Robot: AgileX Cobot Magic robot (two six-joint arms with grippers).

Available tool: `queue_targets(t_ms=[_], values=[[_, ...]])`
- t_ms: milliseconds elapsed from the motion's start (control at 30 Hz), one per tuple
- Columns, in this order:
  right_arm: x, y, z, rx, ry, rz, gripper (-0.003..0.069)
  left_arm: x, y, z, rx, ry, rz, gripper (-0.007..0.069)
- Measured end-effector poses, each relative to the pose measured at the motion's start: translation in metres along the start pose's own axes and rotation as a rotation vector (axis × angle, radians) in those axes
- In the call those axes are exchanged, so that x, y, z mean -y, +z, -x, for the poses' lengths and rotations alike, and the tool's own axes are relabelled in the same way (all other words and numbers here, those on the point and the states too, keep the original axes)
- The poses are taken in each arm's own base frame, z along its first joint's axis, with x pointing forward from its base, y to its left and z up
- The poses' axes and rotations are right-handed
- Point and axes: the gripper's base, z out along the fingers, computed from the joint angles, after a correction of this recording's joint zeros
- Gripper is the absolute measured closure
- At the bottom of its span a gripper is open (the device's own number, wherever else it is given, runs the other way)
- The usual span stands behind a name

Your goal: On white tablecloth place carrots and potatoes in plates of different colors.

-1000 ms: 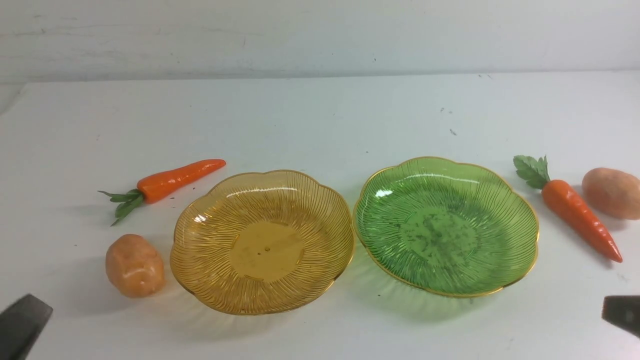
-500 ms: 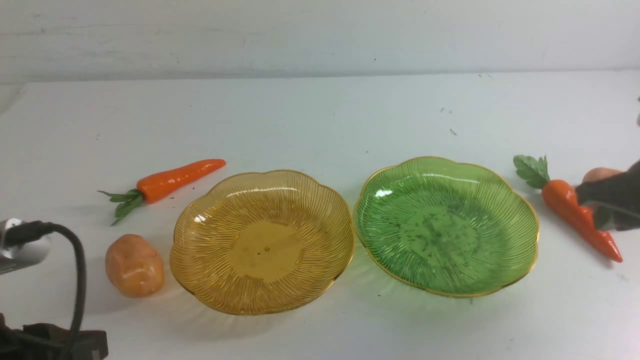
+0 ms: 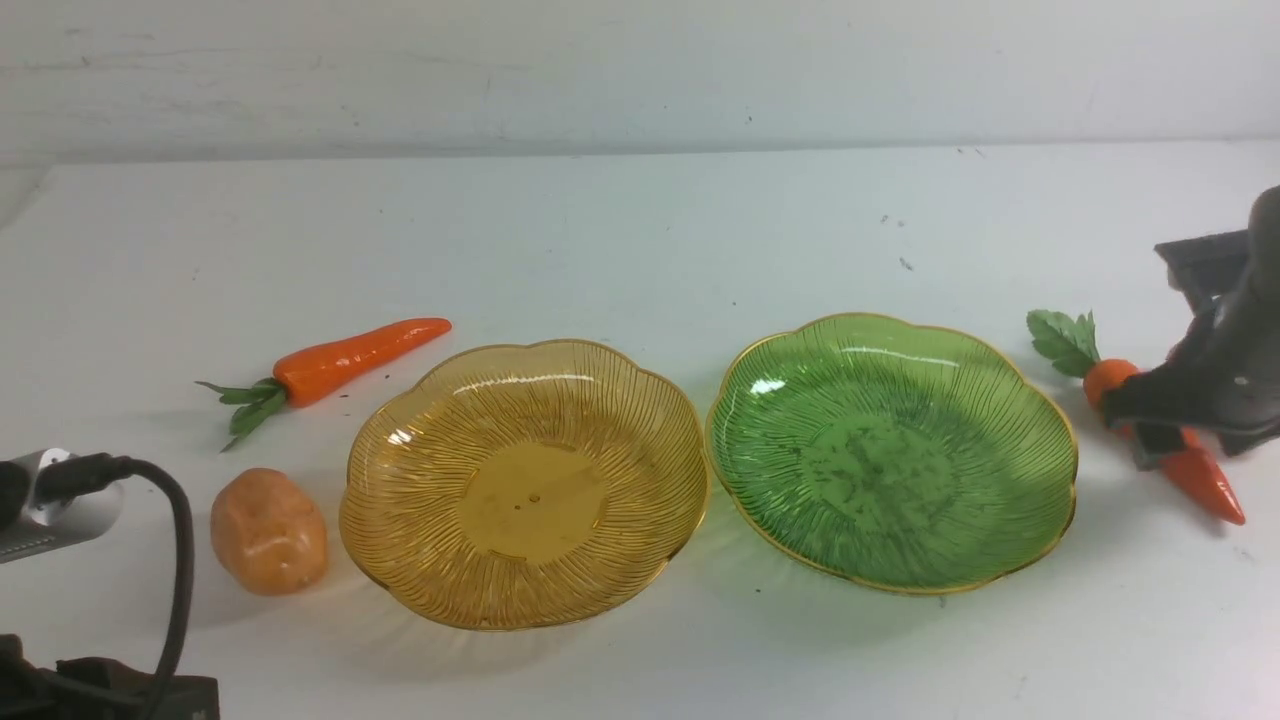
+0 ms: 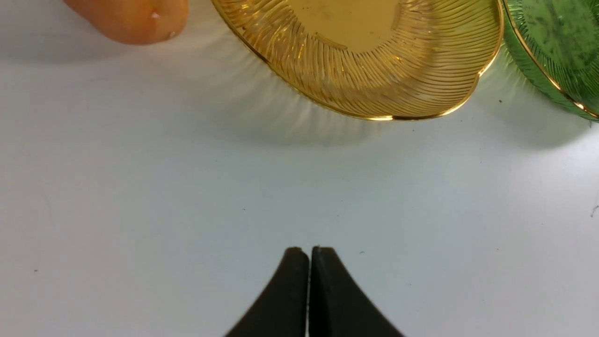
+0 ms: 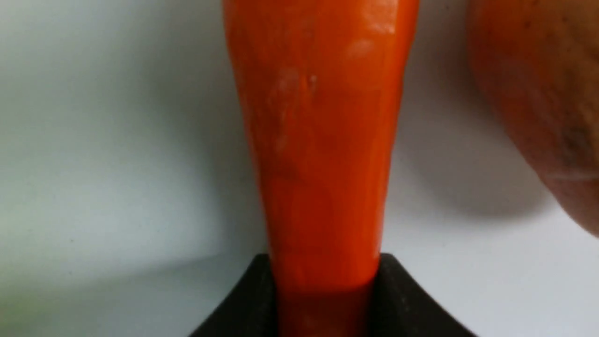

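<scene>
On the white tablecloth an amber plate and a green plate stand side by side, both bare. One carrot and a potato lie left of the amber plate. The other carrot lies right of the green plate. My right gripper is closing on its middle, a finger on each side. The second potato sits beside it, hidden behind the arm in the front view. My left gripper is shut and empty, held high near the amber plate's near rim.
My left arm's wrist camera and black cable fill the front view's lower left corner, close to the left potato. The right arm's dark body covers the table's right edge. A pale wall runs behind the table.
My right arm came in from the lower right, dropped over the right carrot and is closing on it, hiding the right potato. The left arm came into view at the lower left.
</scene>
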Motion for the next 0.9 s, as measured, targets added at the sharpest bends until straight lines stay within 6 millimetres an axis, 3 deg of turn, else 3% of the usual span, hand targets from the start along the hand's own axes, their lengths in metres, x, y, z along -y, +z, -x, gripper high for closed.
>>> queue_targets(t_ms=[67,267,333,467,600,767,900], values=[[0.002,-0.010,0.001,-0.017,0.008,0.000,0.0434,0.000,0.000,0.000,-0.001,0.001,-0.001,0.0634],[0.004,-0.079,0.006,0.066,0.052,0.067,0.0431,0.000,0.000,-0.001,-0.016,0.001,-0.001,0.0634],[-0.002,-0.100,0.004,0.105,0.054,0.131,0.0431,0.000,0.000,-0.001,-0.017,0.001,-0.001,0.0634],[-0.025,-0.123,0.002,0.144,0.016,0.260,0.0431,0.000,0.000,-0.001,-0.018,0.001,-0.001,0.0628],[-0.064,-0.126,-0.001,0.142,-0.081,0.358,0.0431,0.000,0.000,-0.001,-0.019,0.001,-0.001,0.0624],[-0.106,-0.110,-0.005,0.100,-0.204,0.365,0.0431,0.000,0.000,-0.001,-0.019,0.001,0.000,0.0610],[-0.123,-0.095,-0.005,0.085,-0.252,0.353,0.0403,0.000,0.000,-0.001,-0.019,0.001,0.000,0.0594]])
